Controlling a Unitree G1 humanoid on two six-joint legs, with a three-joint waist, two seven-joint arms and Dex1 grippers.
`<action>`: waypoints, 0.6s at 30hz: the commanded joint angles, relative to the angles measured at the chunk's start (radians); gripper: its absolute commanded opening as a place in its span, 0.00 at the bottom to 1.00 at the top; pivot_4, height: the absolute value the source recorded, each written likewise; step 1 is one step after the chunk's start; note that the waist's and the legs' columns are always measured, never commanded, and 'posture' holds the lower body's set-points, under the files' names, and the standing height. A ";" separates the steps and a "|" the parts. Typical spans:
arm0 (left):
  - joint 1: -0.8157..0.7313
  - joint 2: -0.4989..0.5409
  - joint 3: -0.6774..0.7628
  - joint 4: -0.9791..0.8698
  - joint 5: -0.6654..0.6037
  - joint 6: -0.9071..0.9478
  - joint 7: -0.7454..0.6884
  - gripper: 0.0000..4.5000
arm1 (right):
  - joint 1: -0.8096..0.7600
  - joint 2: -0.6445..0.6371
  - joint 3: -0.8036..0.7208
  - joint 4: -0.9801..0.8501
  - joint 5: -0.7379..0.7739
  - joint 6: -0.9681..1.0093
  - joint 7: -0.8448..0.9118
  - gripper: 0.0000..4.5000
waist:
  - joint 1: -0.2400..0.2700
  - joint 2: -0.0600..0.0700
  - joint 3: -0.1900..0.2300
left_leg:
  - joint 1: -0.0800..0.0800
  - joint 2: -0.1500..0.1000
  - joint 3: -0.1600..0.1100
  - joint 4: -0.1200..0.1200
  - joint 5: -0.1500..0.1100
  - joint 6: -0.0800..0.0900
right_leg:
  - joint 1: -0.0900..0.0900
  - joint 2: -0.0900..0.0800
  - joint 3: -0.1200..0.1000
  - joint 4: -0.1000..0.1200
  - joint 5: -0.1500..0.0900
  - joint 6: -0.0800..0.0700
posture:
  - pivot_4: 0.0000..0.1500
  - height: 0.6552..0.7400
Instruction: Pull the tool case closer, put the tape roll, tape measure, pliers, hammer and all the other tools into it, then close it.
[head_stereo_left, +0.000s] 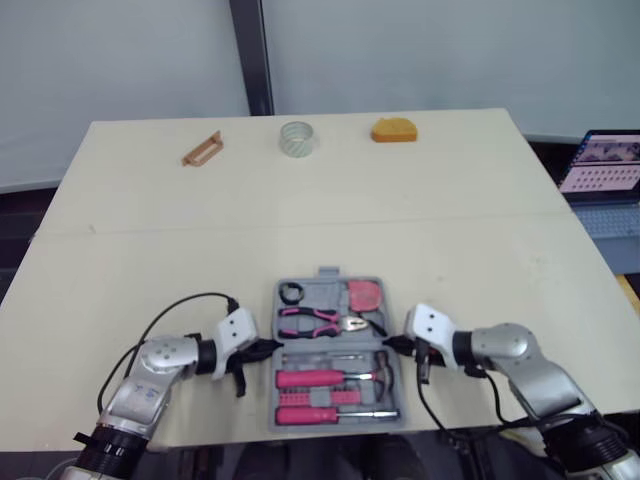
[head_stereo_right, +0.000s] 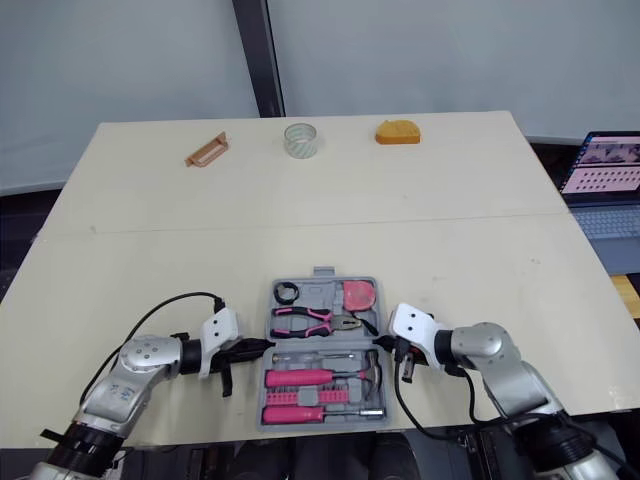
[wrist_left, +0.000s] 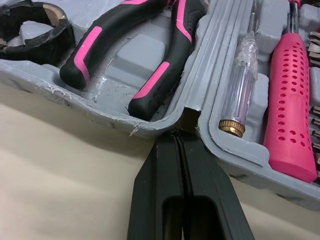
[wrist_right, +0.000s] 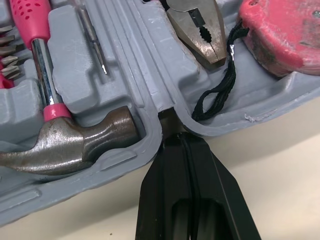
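Tool case (head_stereo_left: 338, 426): lies open directly between left claw (head_stereo_left: 272, 348) and right claw (head_stereo_left: 395, 346), hinge line running claw to claw. Both claws: pinched together on nothing, tips touching the hinge notches. Inside: one tape roll, one tape measure, one pliers (head_stereo_left: 320, 321), one hammer (head_stereo_left: 330, 378). Well ahead of both claws: one clear cylinder (head_stereo_left: 297, 138), nearer the left claw; one yellow-orange block, nearer the right; one small brown frame, ahead-left
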 joint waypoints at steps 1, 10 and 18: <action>0.024 0.004 -0.013 -0.033 -0.007 0.009 -0.002 0.01 | 0.002 -0.003 -0.008 -0.046 0.031 -0.003 0.018 0.00 | 0.000 0.000 0.000 | 0.000 0.000 0.000 0.000 0.000 0.000 | 0.000 0.000 0.000 0.000 0.000 0.000 | 1.00 1.00; 0.063 0.011 -0.010 -0.067 -0.009 0.019 -0.001 0.01 | -0.001 0.002 -0.007 -0.040 0.030 -0.008 0.009 0.00 | 0.000 0.000 0.000 | 0.000 0.000 0.000 0.000 0.000 0.000 | 0.000 0.000 0.000 -0.001 0.000 0.000 | 1.00 1.00; 0.059 0.013 -0.005 -0.057 -0.006 0.015 0.000 0.01 | 0.000 0.001 -0.006 -0.040 0.029 -0.007 0.008 0.00 | 0.000 0.000 0.000 | 0.000 0.000 0.000 0.000 0.000 0.000 | 0.000 0.000 0.000 -0.001 0.000 0.000 | 1.00 1.00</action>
